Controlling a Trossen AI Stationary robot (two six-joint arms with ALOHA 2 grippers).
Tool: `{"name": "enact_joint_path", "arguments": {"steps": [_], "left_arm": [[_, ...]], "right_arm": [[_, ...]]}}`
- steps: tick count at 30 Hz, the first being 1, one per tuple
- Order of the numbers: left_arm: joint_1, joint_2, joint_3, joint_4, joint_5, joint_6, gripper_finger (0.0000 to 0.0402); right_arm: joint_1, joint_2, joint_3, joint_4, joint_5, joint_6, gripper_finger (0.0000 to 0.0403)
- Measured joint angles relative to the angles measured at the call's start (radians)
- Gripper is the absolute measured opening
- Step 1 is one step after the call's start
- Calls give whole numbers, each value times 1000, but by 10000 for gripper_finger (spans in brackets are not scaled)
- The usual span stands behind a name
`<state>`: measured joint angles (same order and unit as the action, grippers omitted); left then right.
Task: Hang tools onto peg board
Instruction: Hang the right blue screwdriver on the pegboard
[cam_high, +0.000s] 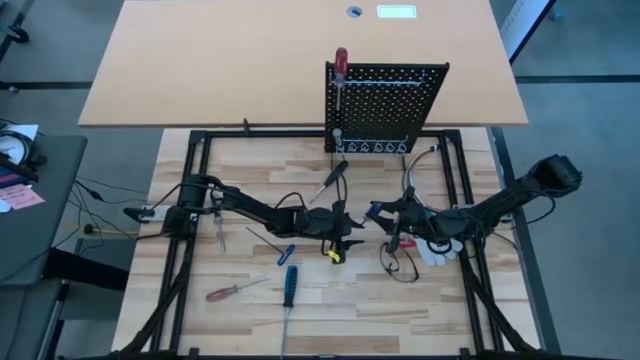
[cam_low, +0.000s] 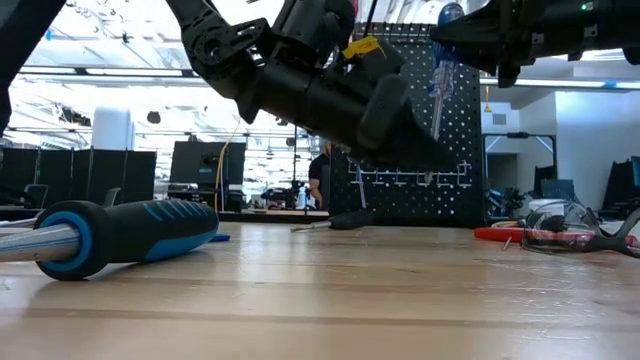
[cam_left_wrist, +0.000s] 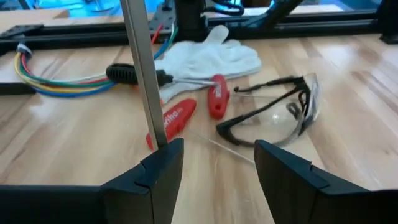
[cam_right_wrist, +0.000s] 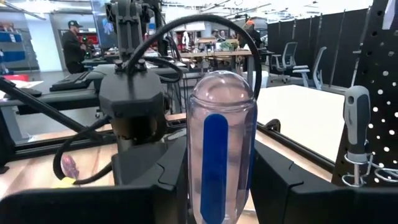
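Holding a light, rigid, slick clear-handled screwdriver (cam_right_wrist: 222, 149) in right gripper (cam_right_wrist: 217, 171), pinched at handle; left gripper (cam_left_wrist: 214, 168) spread around shaft (cam_left_wrist: 143, 68), peg board (cam_high: 390, 108) at 12 o'clock.

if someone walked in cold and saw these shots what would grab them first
Probably the two dark arms meeting mid-table: the right gripper is shut on a clear blue-striped screwdriver, whose steel shaft runs past the left gripper's open fingers. Behind them stands the black peg board with a red-handled screwdriver hung at its left edge. A white glove, red-handled drivers and safety glasses lie beneath.
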<state>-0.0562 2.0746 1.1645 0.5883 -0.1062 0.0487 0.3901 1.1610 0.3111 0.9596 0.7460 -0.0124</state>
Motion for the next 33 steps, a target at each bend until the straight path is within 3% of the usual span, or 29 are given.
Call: {"name": "enact_joint_path", "arguments": {"steps": [17, 27, 33], "left_arm": [[24, -51, -6, -114, -11, 84, 193], [17, -26, -7, 58, -4, 60, 193], [12, -35, -4, -10, -61, 35, 193]], "right_arm": [[40, -5, 3, -5, 69, -32, 121], [42, -6, 3, 22, 71, -45, 121], [41, -4, 3, 2, 71, -49, 121]]}}
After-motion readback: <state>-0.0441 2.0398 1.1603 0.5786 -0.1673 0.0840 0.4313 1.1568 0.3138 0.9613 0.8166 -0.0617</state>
